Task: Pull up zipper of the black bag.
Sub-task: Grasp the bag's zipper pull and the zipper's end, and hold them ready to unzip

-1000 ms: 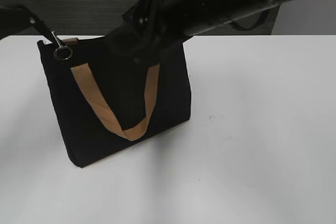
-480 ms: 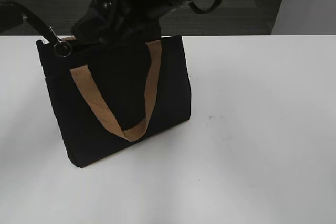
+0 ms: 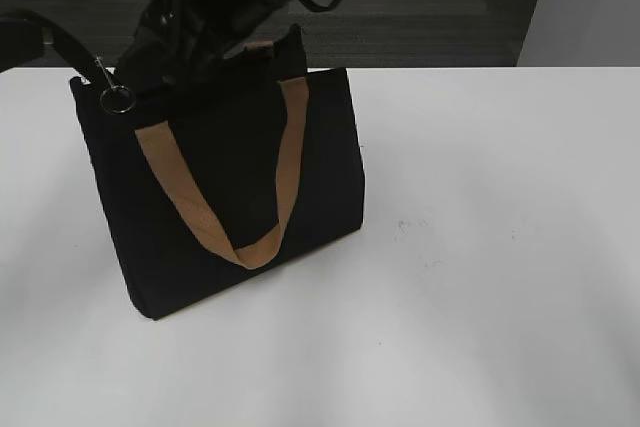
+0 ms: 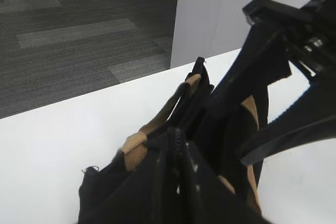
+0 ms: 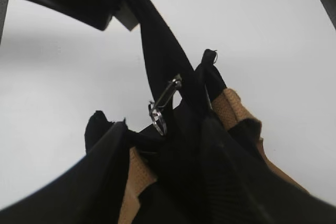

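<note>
The black bag (image 3: pixel 240 187) stands upright on the white table (image 3: pixel 500 247), one tan handle hanging down its front. The zipper (image 3: pixel 117 97), a silver pull with a round ring, sits at the bag's top left corner; it also shows in the right wrist view (image 5: pixel 164 106). My left gripper (image 3: pixel 55 39) is shut on the black end tab of the zip line, seen in the right wrist view (image 5: pixel 113 11). My right gripper (image 3: pixel 165 42) hangs over the bag's top left, its fingers (image 5: pixel 168 150) apart on either side of the bag top just behind the pull. The zip line (image 4: pixel 176 145) runs along the bag's top.
The white table reaches wide to the right and front of the bag. Dark carpet floor (image 3: pixel 430 7) lies beyond the far edge. A white wall panel (image 3: pixel 590 7) stands at the back right. The right arm (image 4: pixel 273 77) crosses above the bag.
My right arm has swept left along the top of the bag, from over its middle to near the zipper pull. The bag, the pull and the left gripper have hardly moved.
</note>
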### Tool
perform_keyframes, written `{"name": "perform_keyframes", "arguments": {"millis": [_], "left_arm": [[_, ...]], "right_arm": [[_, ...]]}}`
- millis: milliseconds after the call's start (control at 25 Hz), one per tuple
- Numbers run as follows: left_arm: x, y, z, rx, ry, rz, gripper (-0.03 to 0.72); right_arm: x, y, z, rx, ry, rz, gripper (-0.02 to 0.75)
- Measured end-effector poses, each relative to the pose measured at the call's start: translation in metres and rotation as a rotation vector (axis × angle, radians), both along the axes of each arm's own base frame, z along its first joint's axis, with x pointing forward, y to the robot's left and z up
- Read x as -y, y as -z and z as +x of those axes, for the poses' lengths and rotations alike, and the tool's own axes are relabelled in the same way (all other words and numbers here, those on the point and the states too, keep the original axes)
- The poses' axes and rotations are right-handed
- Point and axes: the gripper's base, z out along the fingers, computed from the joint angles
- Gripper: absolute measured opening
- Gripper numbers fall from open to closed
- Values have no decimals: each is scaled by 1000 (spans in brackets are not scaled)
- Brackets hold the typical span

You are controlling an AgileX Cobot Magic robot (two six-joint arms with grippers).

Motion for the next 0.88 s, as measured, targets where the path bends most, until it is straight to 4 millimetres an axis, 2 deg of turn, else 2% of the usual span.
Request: {"name": "perform_keyframes", "arguments": {"millis": [320,720,880], "left_arm": [[0,0,0,1,1,6,34],[0,-2,1,-1,-16,-40,34],[0,-2,1,-1,-17,-41,34]], "right_arm": [[-11,15,9,-32,-58,-35,327],[-13,15,14,36,-44,-27,322],[-15,23,17,29,-53,-39,316]]}}
